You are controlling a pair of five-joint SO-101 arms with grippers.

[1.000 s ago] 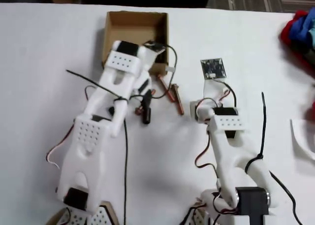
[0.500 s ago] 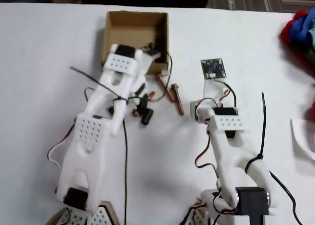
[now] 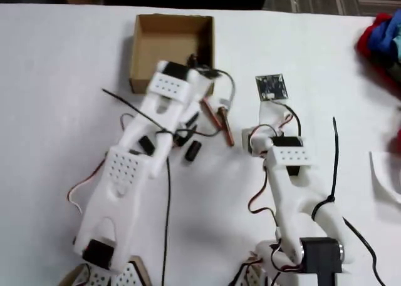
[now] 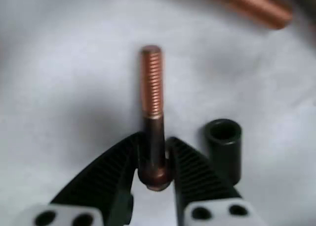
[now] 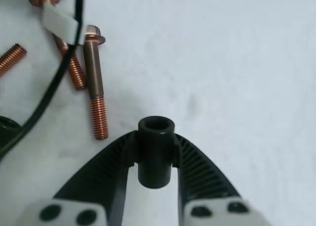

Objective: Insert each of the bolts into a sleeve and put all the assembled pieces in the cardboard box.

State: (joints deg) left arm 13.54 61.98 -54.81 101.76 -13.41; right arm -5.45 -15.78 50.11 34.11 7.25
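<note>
— Where is the left gripper (image 4: 154, 149)?
— Clenched on a copper bolt (image 4: 151, 87) near its head, with the threads pointing away. A loose sleeve (image 4: 223, 142) sits just beside it on the white table (image 4: 59, 87).
— The cardboard box (image 3: 172, 39)?
— Beyond that arm, at the table's far side.
— Further right?
— Loose bolts (image 5: 94, 77) lie between the arms. The right gripper (image 5: 155, 144) grasps a black sleeve (image 5: 156, 159).

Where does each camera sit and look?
High view: above the table, looking down on both arms and the cardboard box.
Left wrist view: on the left arm, facing the left pincer, shut on a bolt.
Right wrist view: on the right arm, facing the right pincer, shut on a sleeve.
Shared: high and right wrist views both show the loose bolts.
</note>
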